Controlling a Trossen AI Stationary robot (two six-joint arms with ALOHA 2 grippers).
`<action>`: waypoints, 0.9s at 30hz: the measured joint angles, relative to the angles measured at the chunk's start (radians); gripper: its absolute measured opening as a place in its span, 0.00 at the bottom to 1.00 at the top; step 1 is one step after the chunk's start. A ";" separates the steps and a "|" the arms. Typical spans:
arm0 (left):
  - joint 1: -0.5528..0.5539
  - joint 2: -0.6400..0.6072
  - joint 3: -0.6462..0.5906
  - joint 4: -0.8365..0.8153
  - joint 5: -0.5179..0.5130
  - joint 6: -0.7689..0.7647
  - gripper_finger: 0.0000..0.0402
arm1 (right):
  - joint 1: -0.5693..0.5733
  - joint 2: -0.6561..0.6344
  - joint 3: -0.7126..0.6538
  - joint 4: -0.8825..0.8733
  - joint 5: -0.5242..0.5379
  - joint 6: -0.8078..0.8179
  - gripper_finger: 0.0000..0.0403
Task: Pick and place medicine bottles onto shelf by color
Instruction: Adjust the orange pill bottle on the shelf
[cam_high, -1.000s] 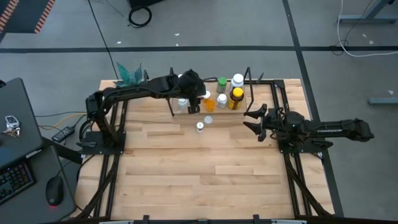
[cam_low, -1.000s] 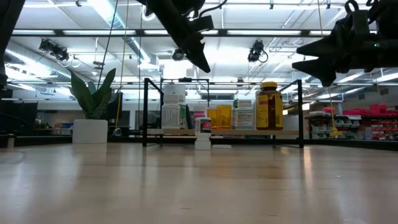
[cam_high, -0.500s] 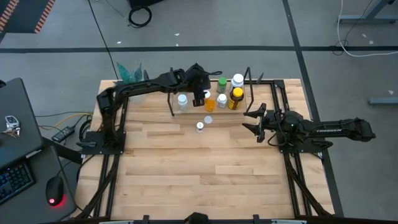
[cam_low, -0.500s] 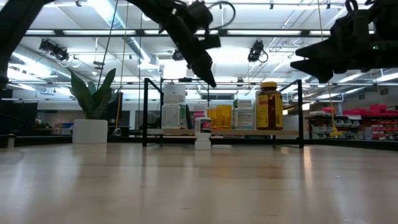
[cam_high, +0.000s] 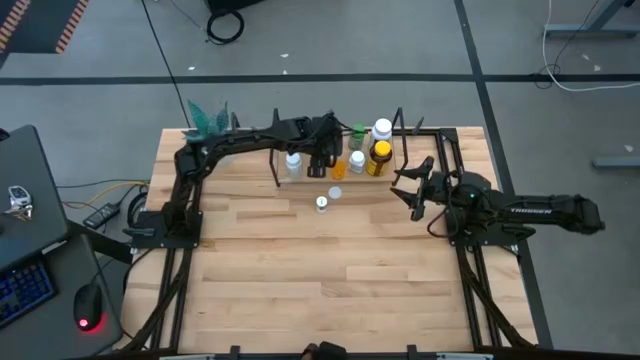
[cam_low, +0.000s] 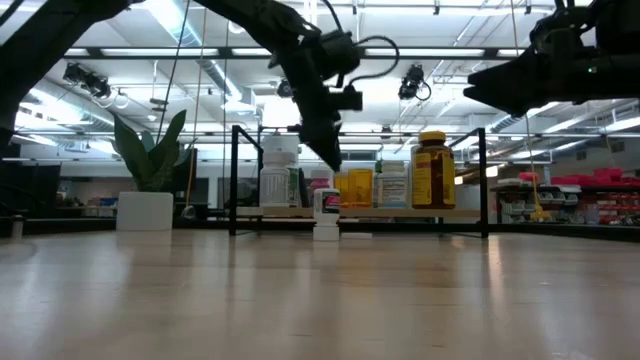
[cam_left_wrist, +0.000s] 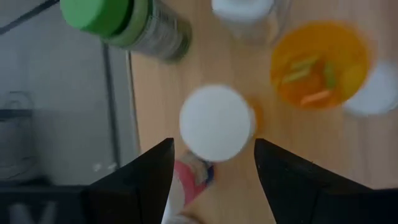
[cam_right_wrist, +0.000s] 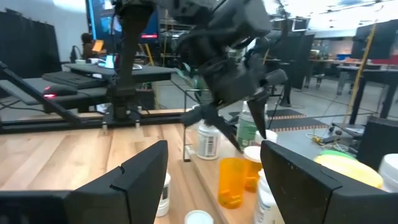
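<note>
I have the left tool (cam_high: 322, 163) over the shelf (cam_high: 300, 180) at upper centre of the high view, fingers spread and empty, straddling a white-capped bottle (cam_left_wrist: 216, 122) without touching it. The other bottles (cam_high: 368, 148) stand on the shelf; one sits on the surface (cam_high: 300, 260) just below. The right tool (cam_high: 408, 185) hangs open, empty, at centre right.

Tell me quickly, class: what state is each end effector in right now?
Left end effector: open, holding nothing, above a white-capped bottle on the shelf.
Right end effector: open, empty, waiting to the shelf's right.
</note>
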 joint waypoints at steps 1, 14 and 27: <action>-0.007 0.007 0.000 0.004 -0.029 0.024 0.57 | -0.007 0.000 0.000 0.000 0.000 0.002 0.66; -0.037 0.041 0.000 0.068 -0.146 0.097 0.59 | -0.042 0.002 0.000 -0.003 -0.052 0.039 0.66; -0.029 0.076 0.000 0.094 -0.178 0.109 0.57 | -0.042 0.002 0.000 0.000 -0.053 0.050 0.66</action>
